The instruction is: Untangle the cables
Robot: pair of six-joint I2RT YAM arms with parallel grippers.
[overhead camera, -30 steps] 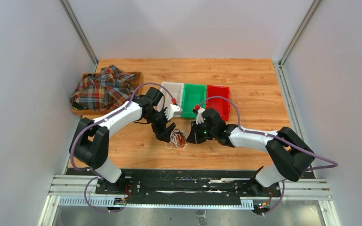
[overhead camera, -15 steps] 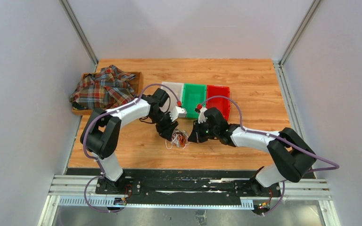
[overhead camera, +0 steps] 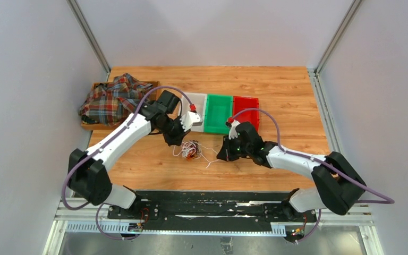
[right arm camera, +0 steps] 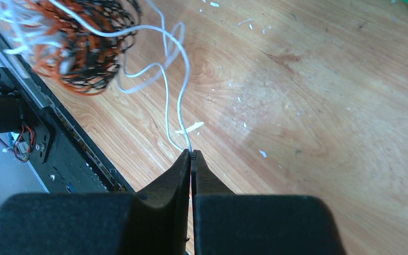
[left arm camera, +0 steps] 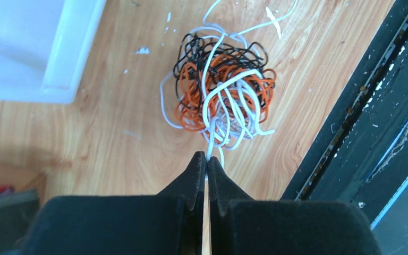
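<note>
Filling the tray (overhead camera: 96, 126) is cloth (overhead camera: 114, 101); left end effector (left arm camera: 207, 159), right end effector (right arm camera: 191, 154) clamp cables (left arm camera: 223, 90).

Reaching inward over mid-table with the left arm (overhead camera: 122, 133) and right arm (overhead camera: 292, 158), elbows bent, wrists angled down and toward each other. Clamped tight at the tips of the left gripper (left arm camera: 207, 159) on a white strand of the cables (left arm camera: 220, 90); same tight pinch on a white strand at the right gripper (right arm camera: 191, 155).

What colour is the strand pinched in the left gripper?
White: a thin white cable runs into the closed tips of the left gripper. The left wrist view shows it best.
</note>
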